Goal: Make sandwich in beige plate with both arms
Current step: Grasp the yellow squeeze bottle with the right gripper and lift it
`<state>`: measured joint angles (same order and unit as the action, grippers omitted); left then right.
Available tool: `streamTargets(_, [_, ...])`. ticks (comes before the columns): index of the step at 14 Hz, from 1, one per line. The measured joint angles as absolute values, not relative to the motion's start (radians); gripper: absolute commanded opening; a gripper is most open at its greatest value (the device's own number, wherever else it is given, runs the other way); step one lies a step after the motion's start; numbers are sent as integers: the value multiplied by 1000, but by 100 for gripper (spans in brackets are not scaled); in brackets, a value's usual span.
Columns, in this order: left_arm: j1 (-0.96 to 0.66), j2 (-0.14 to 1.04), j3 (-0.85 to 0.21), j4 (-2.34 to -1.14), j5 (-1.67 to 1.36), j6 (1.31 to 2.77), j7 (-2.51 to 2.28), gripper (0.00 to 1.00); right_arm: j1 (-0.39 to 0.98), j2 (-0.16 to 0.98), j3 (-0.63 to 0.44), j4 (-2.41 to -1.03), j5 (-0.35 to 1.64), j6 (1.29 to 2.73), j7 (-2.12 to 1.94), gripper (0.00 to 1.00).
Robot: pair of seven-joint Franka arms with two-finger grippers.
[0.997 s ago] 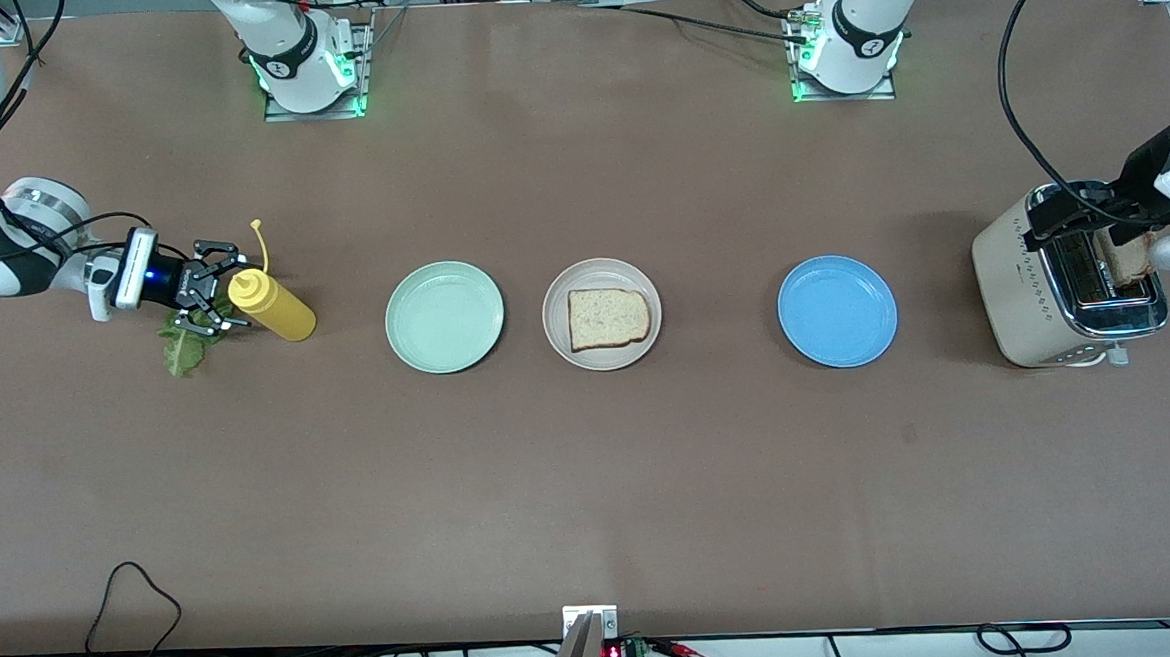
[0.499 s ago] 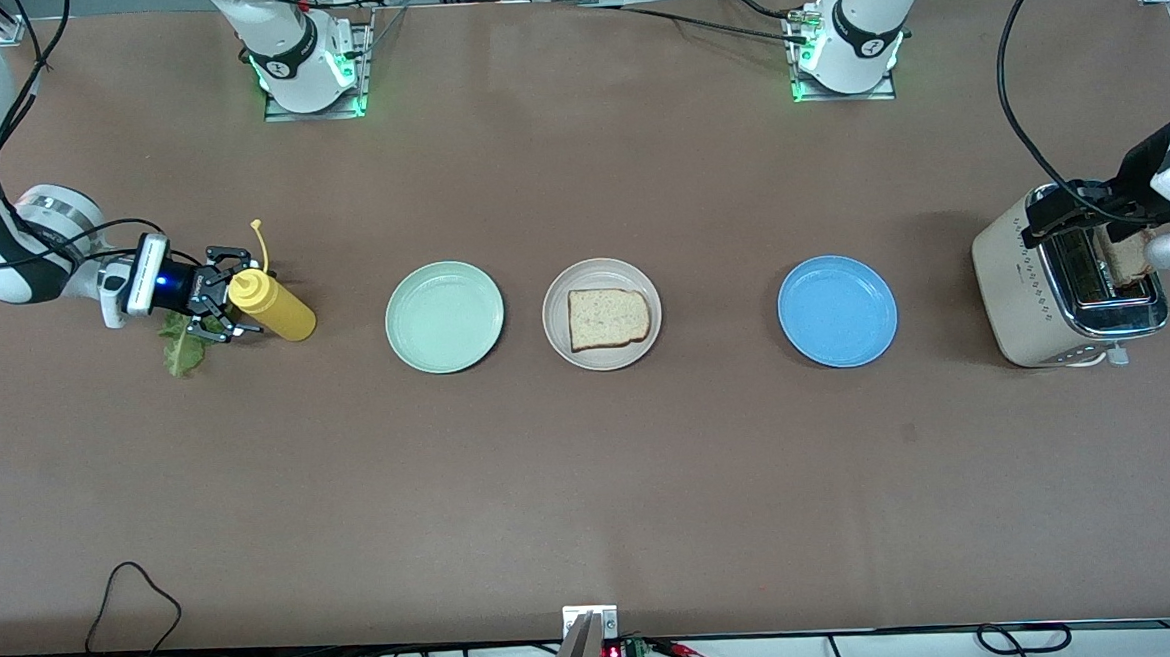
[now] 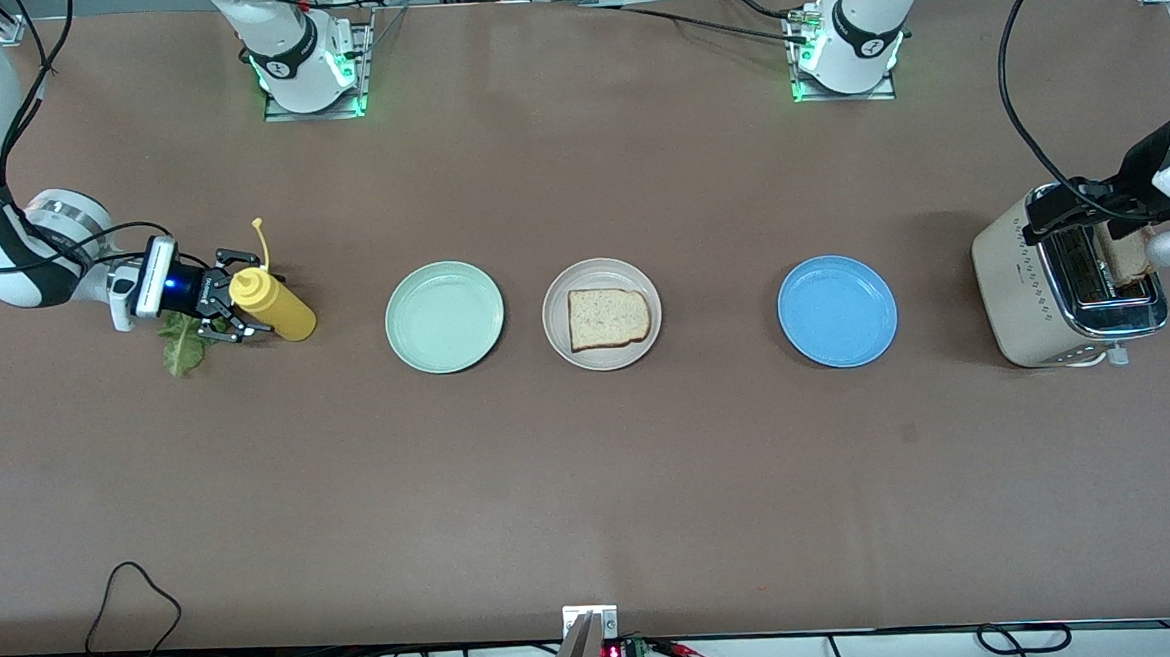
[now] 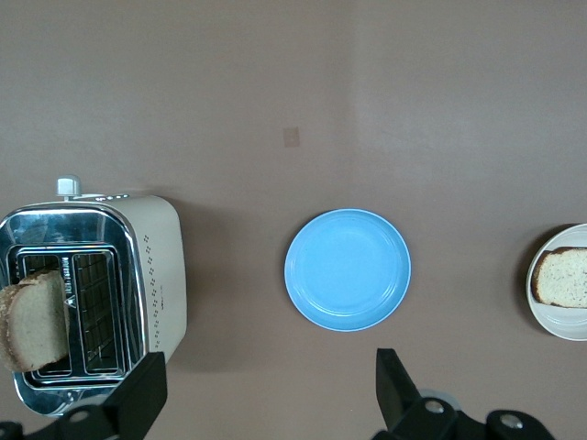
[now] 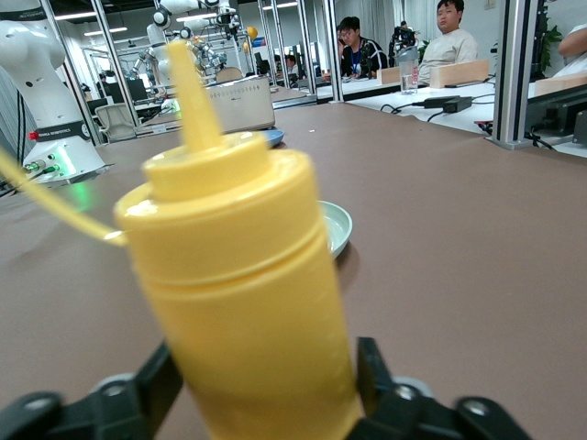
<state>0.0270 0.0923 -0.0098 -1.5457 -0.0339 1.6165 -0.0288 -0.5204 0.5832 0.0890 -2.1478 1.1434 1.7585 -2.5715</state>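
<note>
Landmark: the beige plate [image 3: 601, 314] at the middle of the table [image 3: 593, 488].
Bread: one slice [image 3: 608, 317] lies flat on the beige plate; a second slice [image 4: 35, 319] stands in a slot of the toaster [image 3: 1068, 283], well apart from the plate toward the left arm's end, past the blue plate [image 3: 836, 311].
Lettuce: the leaf [image 3: 182, 347] lies on the table well apart from the beige plate toward the right arm's end, past the green plate [image 3: 444, 316].
Right hand [image 3: 234, 309]: low over the lettuce, fingers on either side of the yellow squeeze bottle [image 3: 271, 304] near its cap; whether they press it I cannot tell.
Left hand [image 4: 266, 399]: above the toaster, fingers spread wide, holding nothing.
Handling, bread: light, soft, crumbly; judged best pinched gently across its faces at the top crust and lifted straight up.
Handling, lettuce: limp, thin, tears easily; take it near the stalk.
Handling, bottle: smooth, squashy plastic; grip lightly.
</note>
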Motion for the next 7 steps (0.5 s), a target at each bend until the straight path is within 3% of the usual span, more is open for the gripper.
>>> streamTargets(3, [27, 90, -10, -1546, -34, 1616, -29, 100, -520, 583, 94, -2147, 1143, 1760, -2572, 11])
streamTargets(7, [27, 89, -10, -1546, -34, 1616, -29, 100, -520, 583, 94, -2145, 1143, 1761, -2572, 4])
